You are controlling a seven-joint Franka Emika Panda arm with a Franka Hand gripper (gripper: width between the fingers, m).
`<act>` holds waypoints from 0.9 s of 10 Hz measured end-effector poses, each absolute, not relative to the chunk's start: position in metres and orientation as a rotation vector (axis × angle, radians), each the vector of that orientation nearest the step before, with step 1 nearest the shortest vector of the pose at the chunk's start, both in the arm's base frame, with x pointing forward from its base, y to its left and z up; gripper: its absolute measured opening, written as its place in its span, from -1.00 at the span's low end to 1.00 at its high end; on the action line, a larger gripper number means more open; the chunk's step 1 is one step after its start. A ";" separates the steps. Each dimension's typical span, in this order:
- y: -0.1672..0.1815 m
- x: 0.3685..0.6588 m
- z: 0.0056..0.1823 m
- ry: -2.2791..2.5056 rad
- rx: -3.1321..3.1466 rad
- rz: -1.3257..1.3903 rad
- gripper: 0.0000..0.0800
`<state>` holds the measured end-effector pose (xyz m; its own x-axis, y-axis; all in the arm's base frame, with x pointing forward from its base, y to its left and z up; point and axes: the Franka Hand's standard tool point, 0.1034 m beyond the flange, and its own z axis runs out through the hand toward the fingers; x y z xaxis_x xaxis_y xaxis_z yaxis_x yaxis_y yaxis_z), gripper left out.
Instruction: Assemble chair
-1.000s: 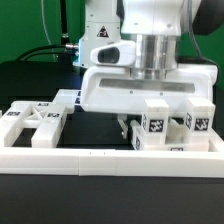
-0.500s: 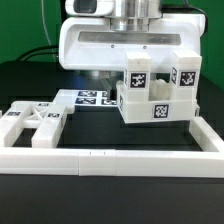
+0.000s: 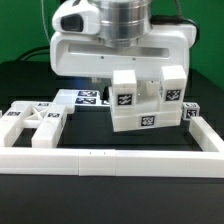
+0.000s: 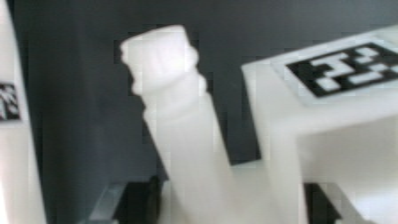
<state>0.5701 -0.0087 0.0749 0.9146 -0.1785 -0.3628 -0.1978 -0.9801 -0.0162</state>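
In the exterior view my gripper (image 3: 130, 78) is shut on the partly joined chair (image 3: 146, 106), a blocky white piece with several black-and-white tags. The piece hangs tilted above the table, right of centre, and it hides one of my fingertips. In the wrist view a white post (image 4: 178, 110) of the chair runs out from between my dark fingers (image 4: 143, 202), which sit against the wider white body around its base. A tagged white part (image 4: 338, 110) lies beside the post. A loose framed panel (image 3: 30, 122) lies flat at the exterior view's left.
A long low white border rail (image 3: 120, 157) runs along the front and turns up the exterior view's right side (image 3: 206, 132). The marker board (image 3: 88, 97) lies flat behind the framed panel. A small tagged white block (image 3: 190, 113) sits near the right rail.
The chair piece was low by the right rail a second ago. It has been lifted, carried toward the exterior view's left and tilted, and my gripper has stayed shut on it.
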 end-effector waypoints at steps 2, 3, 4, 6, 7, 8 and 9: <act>-0.015 0.562 0.073 0.317 -2.959 0.784 -0.20; -0.016 0.561 0.071 0.314 -2.932 0.874 -0.20; -0.018 0.558 0.069 0.315 -2.910 0.939 -0.20; -0.025 0.541 0.074 0.385 -2.833 1.249 -0.20; -0.026 0.536 0.076 0.416 -2.793 1.388 -0.20; -0.027 0.536 0.075 0.422 -2.767 1.451 -0.20; -0.030 0.524 0.079 0.474 -2.687 1.616 -0.20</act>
